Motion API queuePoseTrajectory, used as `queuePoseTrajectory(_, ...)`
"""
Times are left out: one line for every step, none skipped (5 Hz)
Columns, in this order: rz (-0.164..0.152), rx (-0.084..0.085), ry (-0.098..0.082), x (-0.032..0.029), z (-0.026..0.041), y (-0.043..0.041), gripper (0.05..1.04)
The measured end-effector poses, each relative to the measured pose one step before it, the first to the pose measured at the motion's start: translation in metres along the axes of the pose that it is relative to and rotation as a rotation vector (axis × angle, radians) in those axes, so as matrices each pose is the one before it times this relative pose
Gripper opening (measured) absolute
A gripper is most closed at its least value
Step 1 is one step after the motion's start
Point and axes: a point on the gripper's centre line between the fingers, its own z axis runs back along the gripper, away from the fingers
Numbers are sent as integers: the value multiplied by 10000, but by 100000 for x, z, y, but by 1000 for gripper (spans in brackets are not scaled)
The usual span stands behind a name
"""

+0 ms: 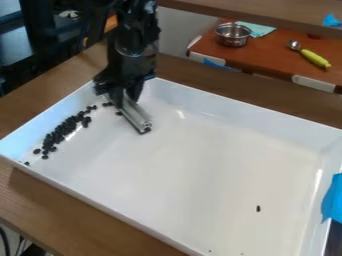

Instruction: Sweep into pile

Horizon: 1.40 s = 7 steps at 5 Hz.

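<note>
In the back left corner of the white tray point(175, 240), the black gripper point(125, 96) hangs low, shut on a grey metal bar point(137, 117). The bar slants from between the fingers toward the tray's middle, close to the floor. Along the left wall lies a loose, elongated pile of small dark pieces point(63, 129). A few more dark pieces point(119, 113) are beside the bar, left of it. One lone dark piece point(258, 208) rests in the right front part of the tray, with tiny specks near the front edge.
The tray's raised walls surround the work area, on a brown wooden table point(40, 200). Blue tape point(332, 199) is on the right wall. Behind stands a red-brown surface with a metal pot point(233, 34), a teal cloth point(257, 29) and a green-handled scoop point(314, 58).
</note>
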Motion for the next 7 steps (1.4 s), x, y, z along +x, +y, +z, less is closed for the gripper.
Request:
queuePoseTrajectory(26,246,123,-12,-263,1358,348)
queuePoseTrajectory(3,131,-40,135,-162,786,348)
queuePoseTrajectory(-84,54,-103,-205,-37,1247,348)
queuePoseTrajectory(-201,-243,-160,-327,64,1553,348)
queuePoseTrajectory(-382,-255,-317,-451,136,1353,348)
queuePoseTrajectory(-667,-238,-500,-163,58,910,348)
queuePoseTrajectory(-958,21,-445,-18,47,678,348)
